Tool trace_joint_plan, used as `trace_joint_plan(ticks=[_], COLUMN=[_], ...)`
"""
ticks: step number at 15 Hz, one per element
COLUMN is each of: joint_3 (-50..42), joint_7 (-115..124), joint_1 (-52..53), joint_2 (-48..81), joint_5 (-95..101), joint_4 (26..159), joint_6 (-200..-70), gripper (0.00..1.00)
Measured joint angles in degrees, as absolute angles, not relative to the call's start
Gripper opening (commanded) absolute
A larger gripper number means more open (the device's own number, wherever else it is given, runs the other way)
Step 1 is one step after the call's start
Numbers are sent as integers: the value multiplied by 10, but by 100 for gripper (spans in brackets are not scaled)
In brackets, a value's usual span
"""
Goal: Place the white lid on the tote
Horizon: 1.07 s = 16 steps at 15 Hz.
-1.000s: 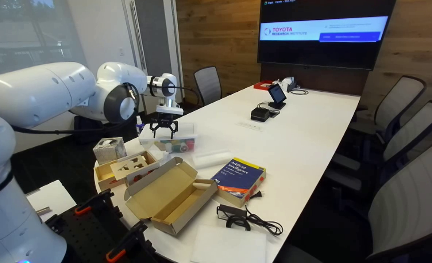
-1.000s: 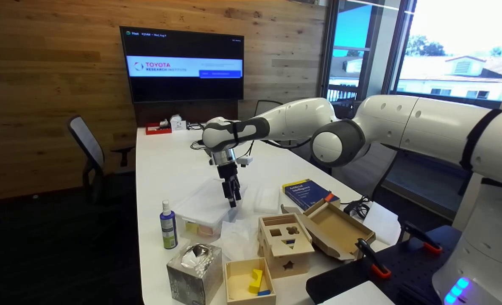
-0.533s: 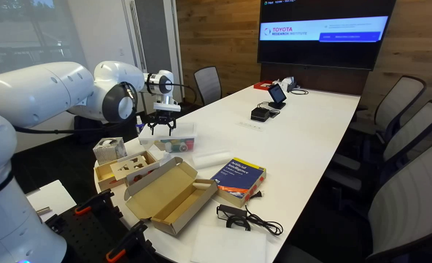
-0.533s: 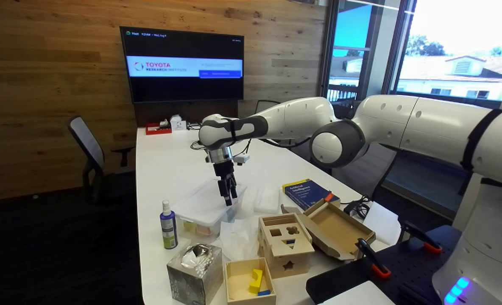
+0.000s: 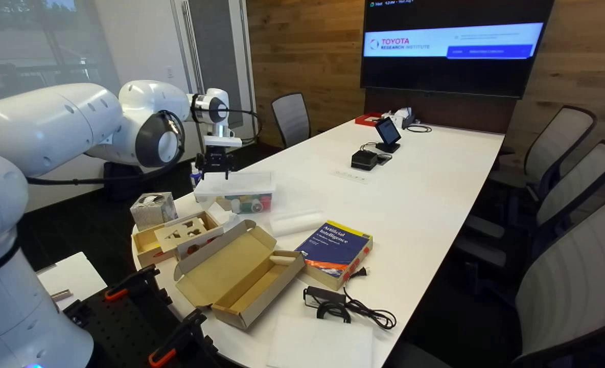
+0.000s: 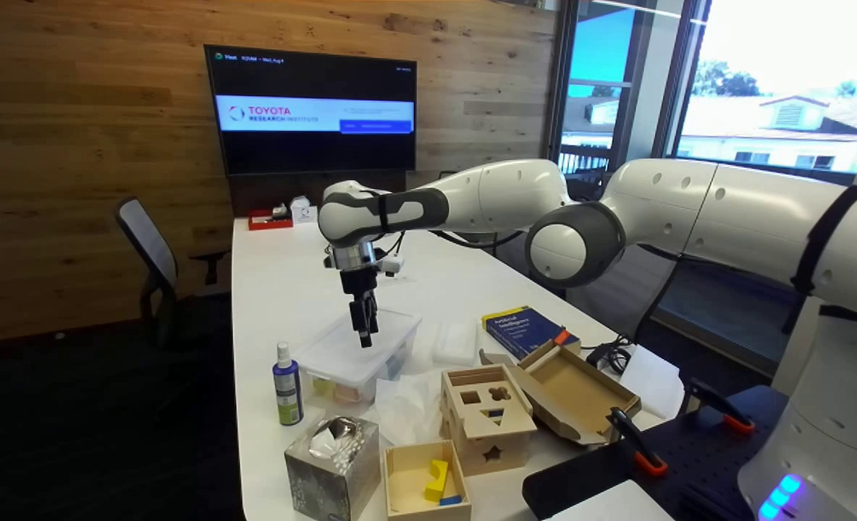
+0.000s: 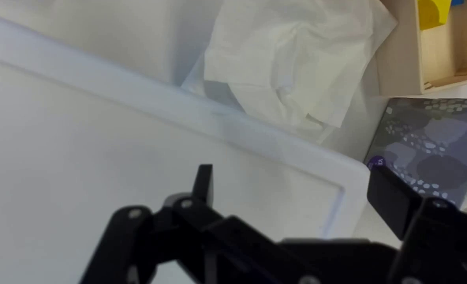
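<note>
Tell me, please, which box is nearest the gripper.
The clear tote, white lid on; the gripper is above it, the tissue box and cardboard box farther away.

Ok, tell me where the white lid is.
In an exterior view, left of centre, the white lid lies on the clear plastic tote, just right of the spray bottle and beyond the tissue box.
</note>
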<state>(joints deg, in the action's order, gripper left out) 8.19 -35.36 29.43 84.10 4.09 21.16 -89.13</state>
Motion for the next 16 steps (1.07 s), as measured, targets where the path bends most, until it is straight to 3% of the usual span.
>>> trace_joint_plan(ticks=[8, 16], joint_3=[59, 46], joint_7=[-311, -262], joint_1=[358, 367], joint_2=[854, 843], joint_5=[60, 81], joint_4=[309, 329], joint_6=[-1062, -1080], gripper=[100, 100])
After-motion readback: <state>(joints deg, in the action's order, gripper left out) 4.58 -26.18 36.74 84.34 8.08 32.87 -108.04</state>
